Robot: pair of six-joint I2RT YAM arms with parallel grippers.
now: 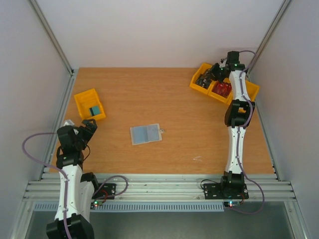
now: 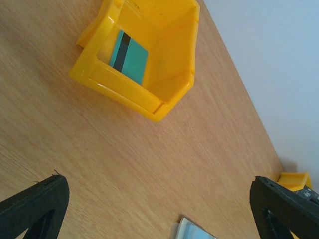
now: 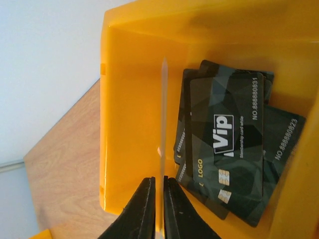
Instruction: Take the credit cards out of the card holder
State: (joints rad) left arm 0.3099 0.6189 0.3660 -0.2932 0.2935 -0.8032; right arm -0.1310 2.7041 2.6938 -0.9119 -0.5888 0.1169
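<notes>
Two claws, two very different jobs. The right claw (image 3: 160,181) is pinched shut on one thin pale credit card (image 3: 163,109). The card is seen edge-on, sticking out ahead of the fingers into the mouth of the far yellow bin (image 3: 129,99). I judge it is held there so it can be let go onto the dark VIP cards (image 3: 227,144) lying in that bin. Gripped by one end only, it looks clear of the bin walls.

The left claw (image 2: 159,191) is spread wide with nothing between its fingers. It is raised over the near-left of the wooden table (image 1: 189,119), facing the lone yellow bin (image 2: 119,92). That reads as a waiting pose, out of the other arm's way.

The card holder (image 1: 144,134) lies opened flat in the middle of the table, blue-grey inside up. It is well apart from both claws and from every bin, in a spot either arm could probably reach. Whether any card sits in its pockets is too small to tell.

Counts:
- One card holder.
- One credit card, in the right claw.
- One teal card (image 2: 128,57) with a black stripe, in the lone yellow bin.
- At least three dark VIP cards, overlapping, perhaps more beneath.
- Four yellow bins by my count: one at the left and what looks like three side by side at the far right, the middle bin (image 1: 223,89) holding something red
</notes>
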